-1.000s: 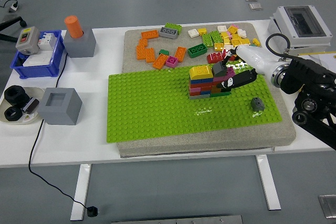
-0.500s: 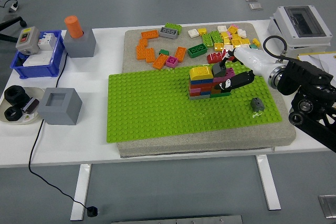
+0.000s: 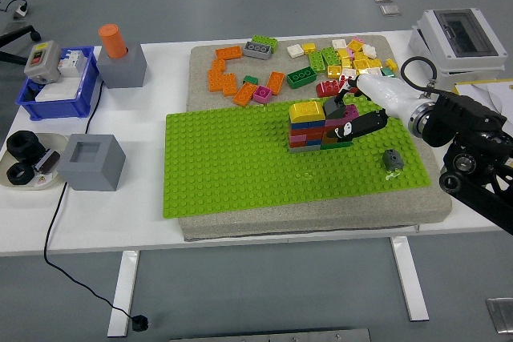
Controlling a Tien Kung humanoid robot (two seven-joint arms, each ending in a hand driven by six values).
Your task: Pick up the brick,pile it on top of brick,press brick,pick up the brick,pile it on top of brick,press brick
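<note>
A stack of bricks (image 3: 309, 127) stands on the green baseplate (image 3: 232, 166), right of its middle, with a yellow brick (image 3: 306, 109) on top at the left. A dark grey brick (image 3: 333, 106) sits tilted on the stack's right top. My right hand (image 3: 346, 111) comes in from the right with its white forearm (image 3: 386, 92) and has thumb and black fingers (image 3: 365, 123) closed around that grey brick. Loose bricks (image 3: 240, 82) in orange, green, yellow and red lie on the mat behind the baseplate. The left arm is out of sight.
A small grey piece (image 3: 392, 158) lies on the baseplate's right end. At the left stand a grey box (image 3: 93, 161), a blue bin (image 3: 54, 90), a grey block with an orange cylinder (image 3: 114, 40) and a dish of black parts (image 3: 22, 158). A white electrical box (image 3: 458, 36) sits back right.
My right forearm has shifted slightly down; the hand stays at the stack's right top with the dark grey brick. Nothing else moved.
</note>
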